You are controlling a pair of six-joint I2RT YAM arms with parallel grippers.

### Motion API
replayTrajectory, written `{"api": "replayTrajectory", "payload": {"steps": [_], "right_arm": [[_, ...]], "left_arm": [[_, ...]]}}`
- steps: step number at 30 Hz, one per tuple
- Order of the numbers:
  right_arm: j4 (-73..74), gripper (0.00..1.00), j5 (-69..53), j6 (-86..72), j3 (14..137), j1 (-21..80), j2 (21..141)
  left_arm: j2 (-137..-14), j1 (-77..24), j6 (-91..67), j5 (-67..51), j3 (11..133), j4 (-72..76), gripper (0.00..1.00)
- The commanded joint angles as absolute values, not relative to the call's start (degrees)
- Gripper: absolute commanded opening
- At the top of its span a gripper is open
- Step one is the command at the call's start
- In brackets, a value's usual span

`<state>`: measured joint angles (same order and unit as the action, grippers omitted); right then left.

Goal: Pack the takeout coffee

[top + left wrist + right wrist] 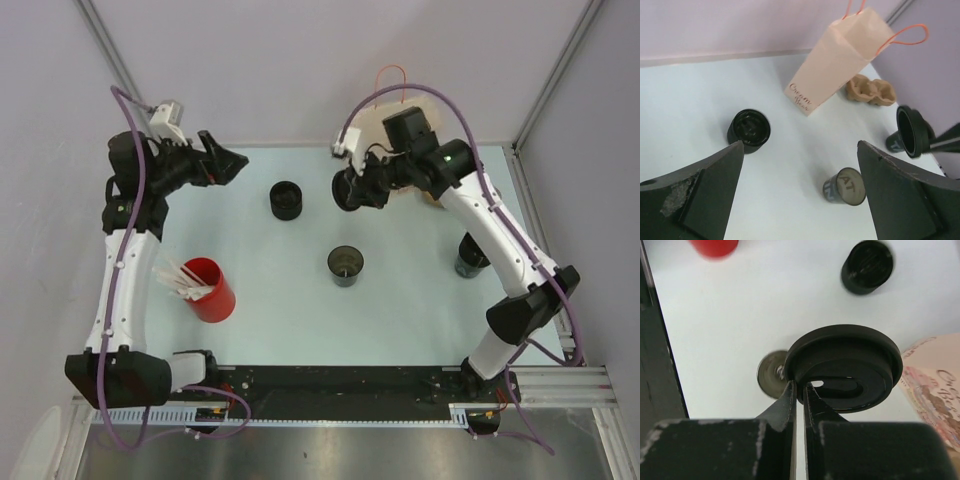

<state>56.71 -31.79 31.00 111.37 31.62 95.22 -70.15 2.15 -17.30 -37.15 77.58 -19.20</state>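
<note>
1. The paper bag (840, 60) stands upright at the far edge of the table (260, 330). Its inside cannot be seen, so nothing shows as packed.
2. The pulp cup carrier (871, 92) lies just beside the bag with no cup seated in it.
3. The red cup (208, 290) of stirrers stands near the left arm, well apart from the bag.
4. A stack of black lids stands mid-table.
5. One coffee cup (345, 265) stands open, nearer the arm bases, and needs a lid.
6. A second cup (467, 260) stands by the right arm, partly hidden; its top cannot be judged.
7. The right gripper (799, 390) is closed narrow on the rim of a black lid (845, 365), held in the air above the open cup.
8. The left gripper (800, 150) is spread wide and holds nothing.
9. Judged overall, the job is at an early stage: capping remains, then loading the carrier and bag.
</note>
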Motion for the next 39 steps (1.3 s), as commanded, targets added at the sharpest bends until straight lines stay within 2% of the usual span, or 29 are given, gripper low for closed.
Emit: {"api": "replayTrajectory", "payload": {"steps": [1,10,24,39], "right_arm": [[74.6,0.02,-20.5,44.4,113.1,38.6,99.8],[83.2,0.03,-10.7,49.5,112.8,48.5,106.0],[86.9,0.04,-0.4,51.8,110.0,51.2,110.7],[86.8,0.03,-5.4,53.8,107.0,52.8,112.8]], "left_arm": [[-71.0,4.7,-12.0,-38.3,79.3,-26.0,1.00],[-71.3,8.1,-11.8,-41.8,77.4,-24.2,1.00],[-64.9,8.0,-11.4,-39.3,71.6,-21.5,1.00],[-66.2,8.0,-13.2,-41.0,70.1,-19.5,0.99]]}}
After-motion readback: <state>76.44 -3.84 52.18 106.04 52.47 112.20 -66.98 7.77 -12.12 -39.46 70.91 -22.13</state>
